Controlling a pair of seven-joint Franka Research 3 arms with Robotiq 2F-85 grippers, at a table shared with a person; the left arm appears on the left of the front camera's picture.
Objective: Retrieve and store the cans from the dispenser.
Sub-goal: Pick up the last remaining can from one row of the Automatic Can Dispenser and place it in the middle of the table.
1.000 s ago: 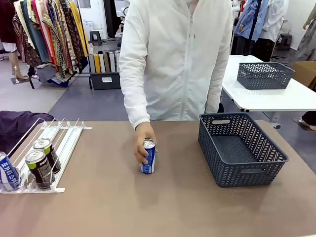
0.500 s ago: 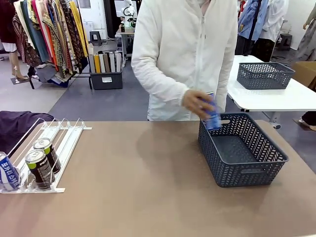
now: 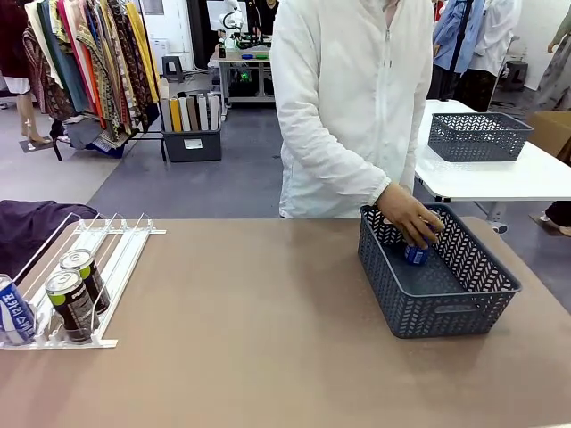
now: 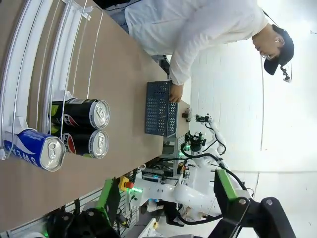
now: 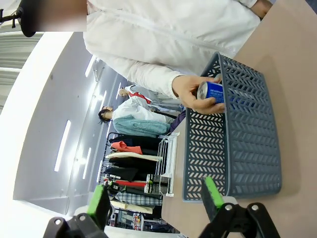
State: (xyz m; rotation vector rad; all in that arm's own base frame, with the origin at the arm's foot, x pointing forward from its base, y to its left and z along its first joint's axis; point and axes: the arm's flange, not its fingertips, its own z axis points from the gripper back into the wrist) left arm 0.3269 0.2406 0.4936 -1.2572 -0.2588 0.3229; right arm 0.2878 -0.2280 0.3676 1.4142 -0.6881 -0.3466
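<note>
We are holding left claw [image 4: 166,187] and right claw [image 5: 154,194] spread; the person's hand [image 3: 407,217] is gripping a blue can [image 3: 416,255] inside the basket [image 3: 446,310], best stood upright in a corner, three cans [image 3: 70,301] waiting in the dispenser [image 3: 125,246]

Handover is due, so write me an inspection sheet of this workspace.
Surface: brown table, no marks seen.
Job's things: rack holds two black cans and one blue can at its stops; the person's hand holds a second blue can inside the grey basket.
Clutter: dark cloth behind the rack.
Grippers: left gripper open, empty; right gripper open, empty.
Cables: nothing seen on the table.
Surroundings: clothes rail; spare basket on a white table.
</note>
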